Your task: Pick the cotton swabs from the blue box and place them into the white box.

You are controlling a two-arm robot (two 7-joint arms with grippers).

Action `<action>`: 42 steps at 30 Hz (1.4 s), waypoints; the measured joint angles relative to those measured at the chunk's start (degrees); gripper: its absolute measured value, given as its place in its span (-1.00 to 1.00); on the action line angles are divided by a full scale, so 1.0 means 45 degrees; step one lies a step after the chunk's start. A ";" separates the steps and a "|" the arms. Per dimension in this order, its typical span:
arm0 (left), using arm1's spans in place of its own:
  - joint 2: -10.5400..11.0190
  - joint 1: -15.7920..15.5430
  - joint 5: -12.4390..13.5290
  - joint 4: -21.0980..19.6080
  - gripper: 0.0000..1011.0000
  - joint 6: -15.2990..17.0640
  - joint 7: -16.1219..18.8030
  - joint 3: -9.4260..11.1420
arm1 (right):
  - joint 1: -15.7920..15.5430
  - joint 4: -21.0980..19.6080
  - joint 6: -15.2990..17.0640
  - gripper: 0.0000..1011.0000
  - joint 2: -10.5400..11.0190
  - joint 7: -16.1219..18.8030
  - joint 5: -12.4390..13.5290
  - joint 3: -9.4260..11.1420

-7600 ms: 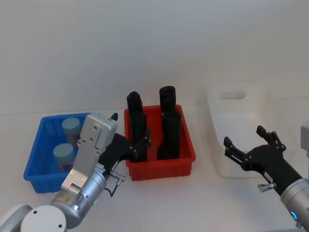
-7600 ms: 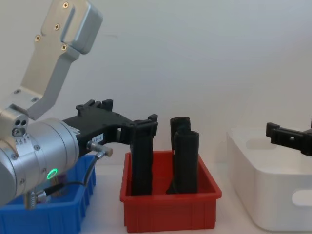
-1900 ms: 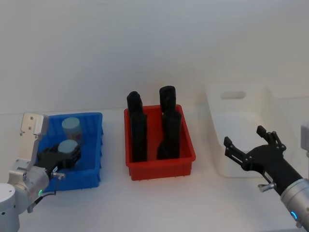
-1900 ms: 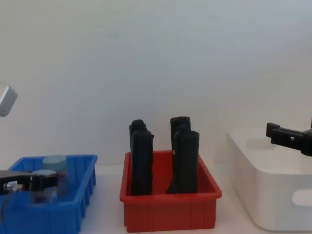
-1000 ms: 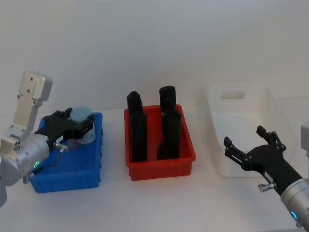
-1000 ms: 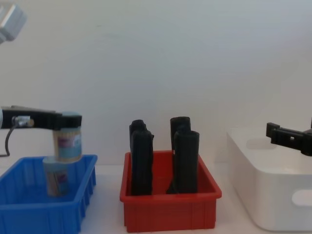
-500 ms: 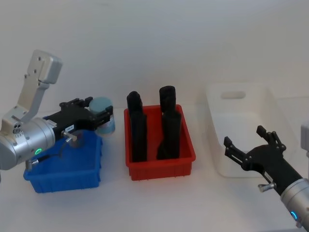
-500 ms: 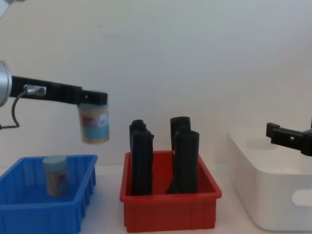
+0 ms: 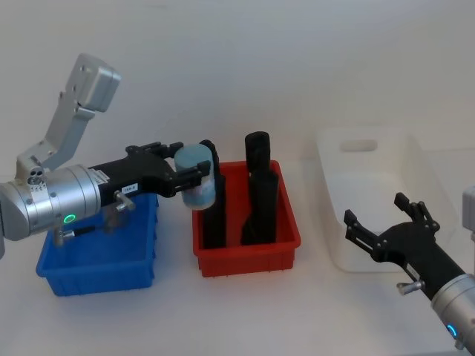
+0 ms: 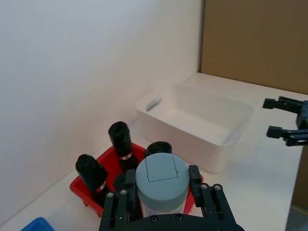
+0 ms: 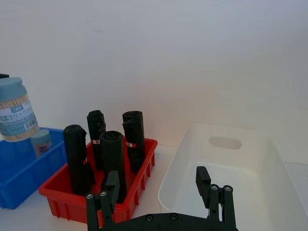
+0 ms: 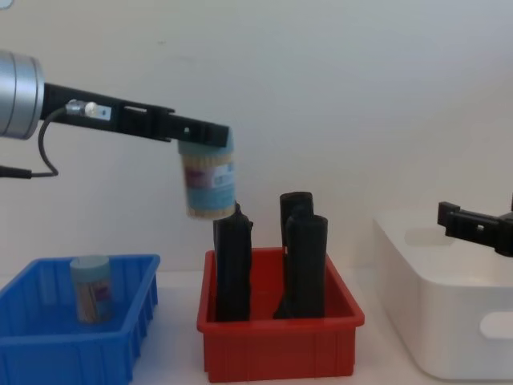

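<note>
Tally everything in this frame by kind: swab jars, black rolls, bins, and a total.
Cotton swab jars: 2, one in the left gripper, one in the blue box
Black rolls: 4
Bins: 3, blue box, red bin, white box
Total: 9

left arm: silver barrel, green light, black cable | left claw, right claw: black, screws
</note>
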 joint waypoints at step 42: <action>-0.0128 -0.0644 0.0043 -0.0102 0.30 0.0414 -0.1876 0.0285 | 0.1033 -0.0051 0.0838 0.98 0.0020 0.4310 0.0044 -0.0277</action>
